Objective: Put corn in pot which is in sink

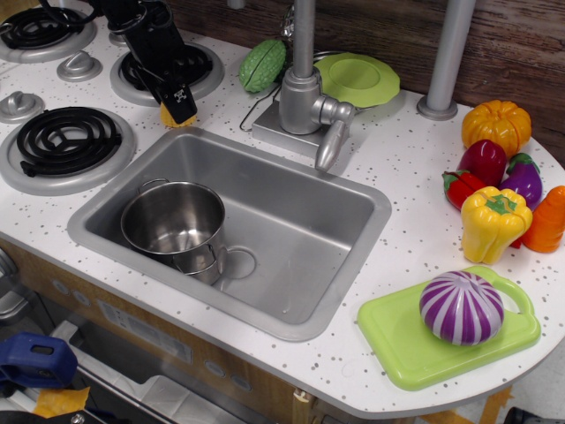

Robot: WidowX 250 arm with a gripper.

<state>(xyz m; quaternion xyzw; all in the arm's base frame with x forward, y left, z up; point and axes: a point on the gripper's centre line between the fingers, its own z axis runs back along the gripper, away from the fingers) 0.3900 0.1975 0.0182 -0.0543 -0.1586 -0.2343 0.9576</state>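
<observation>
The corn (pixel 165 117) lies on the white countertop between the stove burner and the sink's back left corner. It is mostly hidden behind my gripper (pixel 179 104); only yellow slivers show at its sides. My black gripper is lowered right onto the corn, with one finger (pixel 180 94) in front of it. The jaw gap does not show. The steel pot (pixel 173 222) with loop handles stands upright and empty in the left part of the grey sink (pixel 300 221).
A grey faucet (pixel 305 97) stands behind the sink, its handle hanging over the basin. Stove burners (pixel 66 140) are at left. A green vegetable (pixel 262 64) and green plate (pixel 357 79) lie behind. Toy vegetables (pixel 494 221) and a green cutting board (pixel 397 340) with a purple onion are at right.
</observation>
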